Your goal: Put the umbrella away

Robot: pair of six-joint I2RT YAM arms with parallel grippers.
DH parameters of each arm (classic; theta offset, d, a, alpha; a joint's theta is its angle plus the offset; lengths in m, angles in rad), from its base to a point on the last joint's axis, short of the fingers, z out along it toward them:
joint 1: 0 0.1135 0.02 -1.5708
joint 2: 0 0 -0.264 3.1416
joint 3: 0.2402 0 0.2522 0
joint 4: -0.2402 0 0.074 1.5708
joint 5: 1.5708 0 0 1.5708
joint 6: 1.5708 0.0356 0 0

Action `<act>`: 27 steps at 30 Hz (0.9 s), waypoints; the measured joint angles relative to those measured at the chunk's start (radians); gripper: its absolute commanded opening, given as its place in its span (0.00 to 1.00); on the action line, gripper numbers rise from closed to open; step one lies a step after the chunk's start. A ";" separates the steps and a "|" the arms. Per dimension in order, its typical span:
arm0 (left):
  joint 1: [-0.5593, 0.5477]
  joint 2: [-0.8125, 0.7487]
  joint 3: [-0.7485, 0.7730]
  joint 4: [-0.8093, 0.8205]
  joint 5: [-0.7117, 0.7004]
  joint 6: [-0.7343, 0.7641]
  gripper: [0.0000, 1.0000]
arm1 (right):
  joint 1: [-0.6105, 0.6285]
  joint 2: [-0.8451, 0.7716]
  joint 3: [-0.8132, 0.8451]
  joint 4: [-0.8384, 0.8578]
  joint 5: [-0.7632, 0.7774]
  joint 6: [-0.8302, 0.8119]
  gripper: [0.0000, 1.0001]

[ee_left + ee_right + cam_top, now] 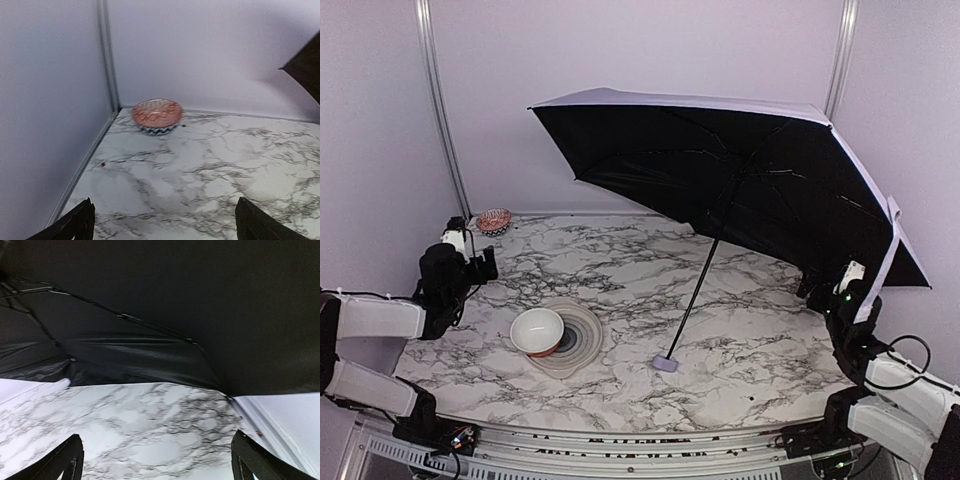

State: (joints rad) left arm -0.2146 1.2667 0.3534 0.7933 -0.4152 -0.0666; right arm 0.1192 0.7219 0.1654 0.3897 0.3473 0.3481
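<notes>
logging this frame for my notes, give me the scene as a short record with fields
umbrella: open, tilted, black lining towards the top camera
handle: lavender block resting on the table, shaft slanting up from it
left pincer: open, empty, pointed at the red patterned bowl in the far left corner
right pincer: open, empty, under the umbrella's edge
other items: white bowl on a grey dish, left of the handle
task state: umbrella not yet folded

Cloth and marbled finish
The umbrella [740,170] is lined in matt black cloth; the table [750,335] is patterned like smooth marble.
</notes>
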 measured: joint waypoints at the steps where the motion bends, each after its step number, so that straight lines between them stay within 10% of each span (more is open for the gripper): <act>1: -0.060 -0.003 0.039 -0.034 0.006 0.023 0.99 | 0.000 -0.005 0.000 0.006 -0.027 -0.001 1.00; 14: -0.947 0.320 0.796 -0.742 0.133 0.399 0.86 | 0.000 0.011 0.022 0.044 -0.244 -0.054 0.97; 19: -0.990 0.476 0.866 -1.026 0.178 0.404 0.53 | 0.000 0.033 0.022 0.044 -0.279 -0.061 0.97; 23: -0.980 0.515 0.869 -1.165 0.219 0.360 0.04 | 0.000 0.033 0.022 0.044 -0.297 -0.061 0.96; 27: -0.977 0.554 0.878 -1.239 0.249 0.340 0.00 | 0.000 0.031 0.022 0.044 -0.301 -0.061 0.96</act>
State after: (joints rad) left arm -1.1919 1.8206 1.2316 -0.4458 -0.1658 0.2729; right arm 0.1192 0.7525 0.1875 0.4339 0.0463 0.2867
